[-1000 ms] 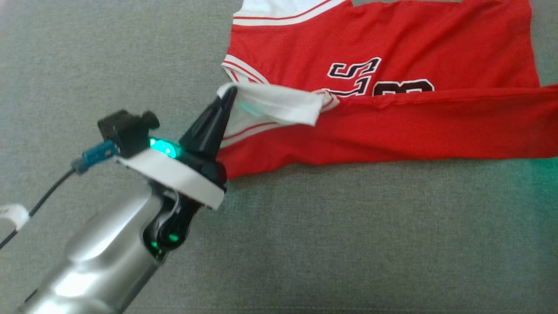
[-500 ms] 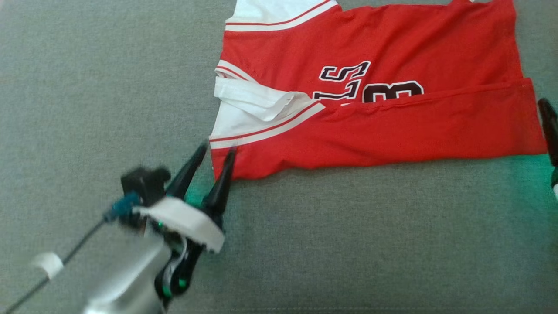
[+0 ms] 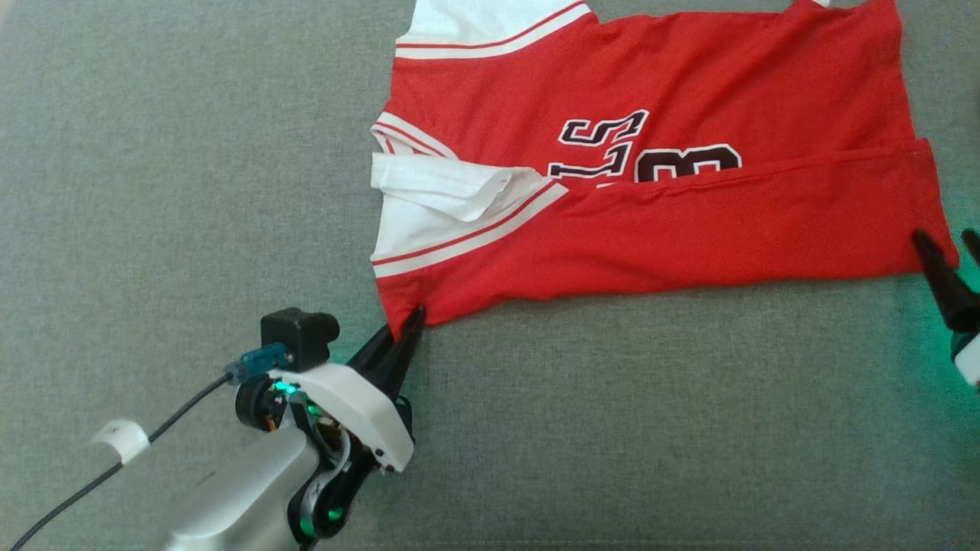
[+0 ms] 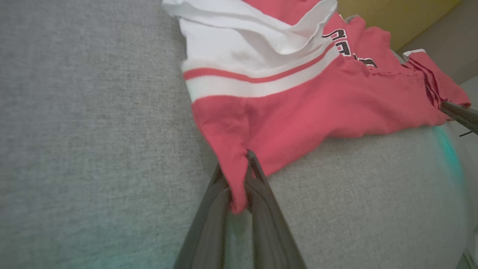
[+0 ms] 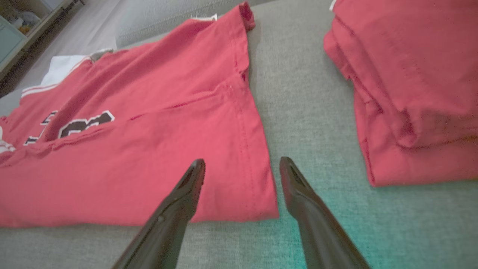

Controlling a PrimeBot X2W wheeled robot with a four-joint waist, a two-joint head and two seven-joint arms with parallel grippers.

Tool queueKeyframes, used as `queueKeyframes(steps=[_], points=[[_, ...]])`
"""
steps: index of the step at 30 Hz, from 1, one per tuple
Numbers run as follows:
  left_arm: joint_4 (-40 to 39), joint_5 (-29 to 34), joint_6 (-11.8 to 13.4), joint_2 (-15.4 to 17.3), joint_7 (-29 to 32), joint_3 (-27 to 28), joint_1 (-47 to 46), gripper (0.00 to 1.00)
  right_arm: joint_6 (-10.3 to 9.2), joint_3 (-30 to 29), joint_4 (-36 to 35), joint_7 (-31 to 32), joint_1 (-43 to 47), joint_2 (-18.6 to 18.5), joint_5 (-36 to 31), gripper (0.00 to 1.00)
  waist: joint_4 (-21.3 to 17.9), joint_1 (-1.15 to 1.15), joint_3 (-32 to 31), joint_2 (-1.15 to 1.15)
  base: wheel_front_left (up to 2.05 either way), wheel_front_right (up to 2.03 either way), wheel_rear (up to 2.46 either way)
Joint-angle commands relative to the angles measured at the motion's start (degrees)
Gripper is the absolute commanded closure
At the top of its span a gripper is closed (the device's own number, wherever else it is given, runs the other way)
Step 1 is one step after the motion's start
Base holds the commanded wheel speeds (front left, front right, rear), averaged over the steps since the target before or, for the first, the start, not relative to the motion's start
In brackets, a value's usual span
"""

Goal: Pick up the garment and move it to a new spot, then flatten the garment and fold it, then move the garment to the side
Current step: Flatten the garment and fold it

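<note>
Head view first: shows a red jersey (image 3: 689,229) with white striped trim and black lettering, spread on a grey woven fabric surface (image 3: 191,191) with the near long edge folded over. Puts the left gripper (image 3: 409,321) at the jersey's lower left corner, fingers pressed together. Catches the right gripper (image 3: 945,245) at the frame's edge beside the lower right corner, perhaps parted, though cropped there. Left wrist next: confirms both dark fingers clamped on that red corner, cloth pinched between them. Right wrist last: finds the fingers spread wide and holding nothing, one over the hem corner, one over bare grey. Shows too a folded red cloth stack (image 5: 403,93) nearby, apart from the jersey.
</note>
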Motion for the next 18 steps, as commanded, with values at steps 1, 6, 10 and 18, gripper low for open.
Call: queueKeyframes(steps=[1, 6, 10, 18], points=[[-1.3, -0.2, -0.1, 1.5, 0.1, 0.8, 0.0, 1.00, 0.39, 0.4, 1.0, 2.9, -0.6, -1.0, -0.4, 0.00, 0.2, 0.00, -0.2, 0.00, 0.00, 0.00, 0.00], [-2.2, 0.1, -0.1, 2.4, 0.1, 0.8, -0.1, 1.00, 0.39, 1.3, 3.9, 8.0, -2.3, 0.1, -2.1, 0.16, 0.6, 0.00, -0.3, 0.00, 0.00, 0.00, 0.00], [-3.1, 0.5, -0.1, 3.5, 0.7, 0.6, -0.3, 1.00, 0.39, 2.2, 4.8, 11.2, -3.7, 0.8, -3.5, 1.00, 0.7, 0.00, -0.7, 0.00, 0.00, 0.00, 0.00], [-8.1, 0.5, 1.4, 7.2, 1.9, -0.7, 3.8, 1.00, 0.39, 0.7, 2.5, 10.7, 2.3, -3.5, -3.8, 1.00, 0.8, 0.00, -3.9, 0.00, 0.00, 0.00, 0.00]])
